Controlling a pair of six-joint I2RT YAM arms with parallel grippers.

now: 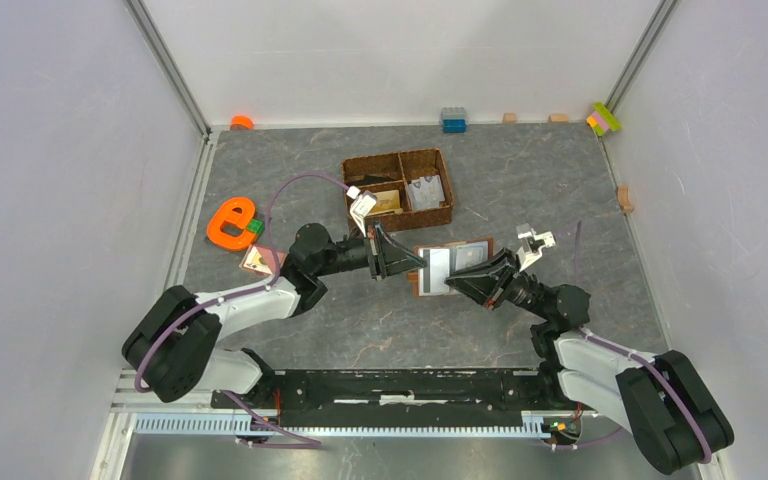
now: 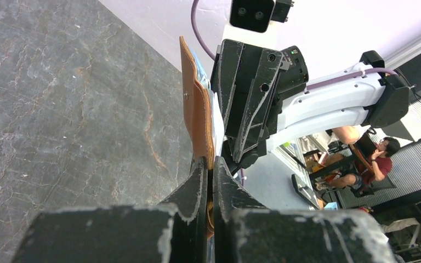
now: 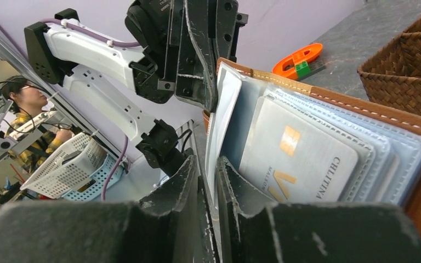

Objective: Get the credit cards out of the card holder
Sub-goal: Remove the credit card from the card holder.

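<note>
Card holder sits open at ctr of the top view, just below the woven basket. It's held up well above the tabletop.

Your L claw comes in from the left and is clamped tight on the holder's brown left edge, no gap btwn fingers.

Your R claw comes in from lower right, fingers nearly together, w/ 1 pale grey-white card edge-on in the narrow gap. Can't tell if it's actually pinched. That card angles away from the holder's pale inside.

1 card w/ gold print sits in a pocket, right of ctr in the R wrist view. 1 gold-tan card lies in the basket.
</note>
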